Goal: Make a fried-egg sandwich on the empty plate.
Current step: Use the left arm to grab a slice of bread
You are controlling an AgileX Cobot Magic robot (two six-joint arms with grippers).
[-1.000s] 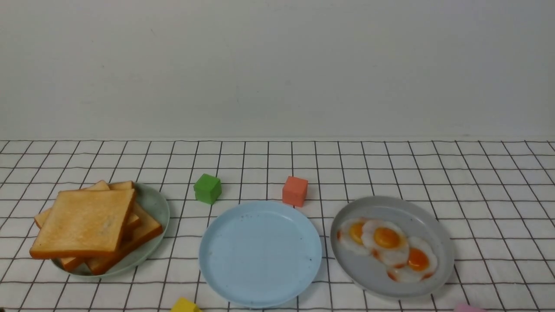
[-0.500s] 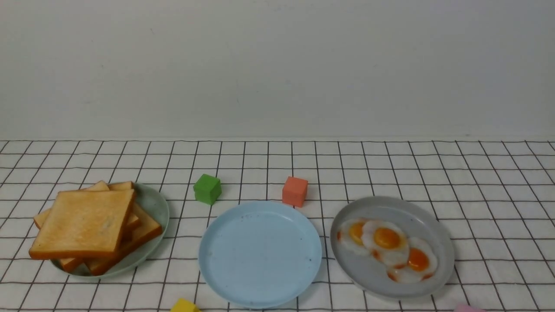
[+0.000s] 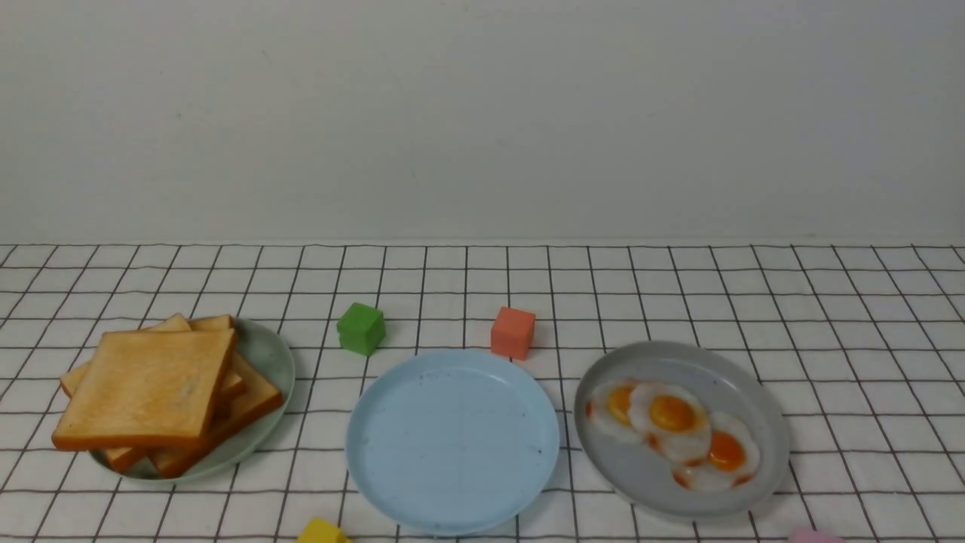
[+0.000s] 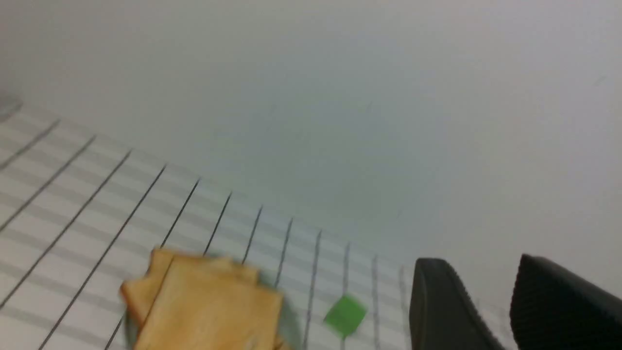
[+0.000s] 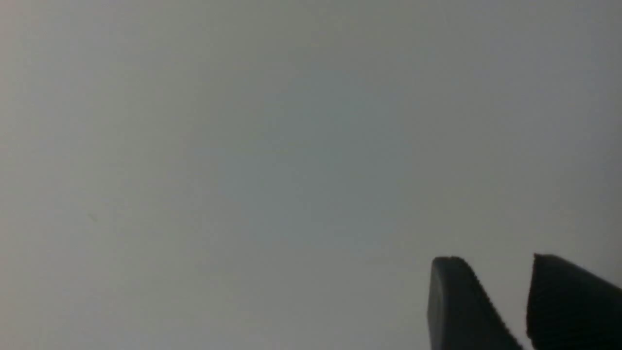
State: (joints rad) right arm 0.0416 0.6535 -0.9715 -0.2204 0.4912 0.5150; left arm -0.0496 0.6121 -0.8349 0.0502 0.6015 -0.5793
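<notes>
1. Left pincer (image 4: 481, 262): it appears only in the left wrist view. The two dark ribbed fingers (image 4: 437, 306) stand spread with a clear gap, and nothing sits between them. That view is blurred.

2. Right pincer (image 5: 496, 260): it appears only in the right wrist view. The fingers are spread in the same way and hold nothing. Only plain wall lies beyond them.

3. Surface (image 3: 867, 339): it is covered by a white cloth with a dark grid. Directions below take the blue plate as dial centre, with 12 o'clock pointing away from the robot.

4. Near edge: a yellow block (image 3: 320, 532) lies at 7 o'clock, cut off by the frame. A pink item (image 3: 813, 537) lies at 4 o'clock, too little of it showing to identify.

5. Blue plate (image 3: 452, 445): it sits at the centre of the near surface. It is round with a low rim and a few dark specks, and it is bare.

6. Grey plate (image 3: 648, 483): it sits at 3 o'clock, just beside the blue plate. It carries three overlapping fried eggs (image 3: 673, 434).

7. Pale green plate (image 3: 268, 354): it sits at 9 o'clock, apart from the blue plate. It carries a loose stack of toast slices (image 3: 147, 388) that overhangs its rim.

8. Orange cube (image 3: 513, 332): it stands at 1 o'clock, just behind the blue plate's rim.

9. Green cube (image 3: 361, 328): it stands at 11 o'clock, near the rim but apart from it.

10. Wall (image 3: 482, 113): it is plain and pale, at 12 o'clock, closing the far side.
</notes>
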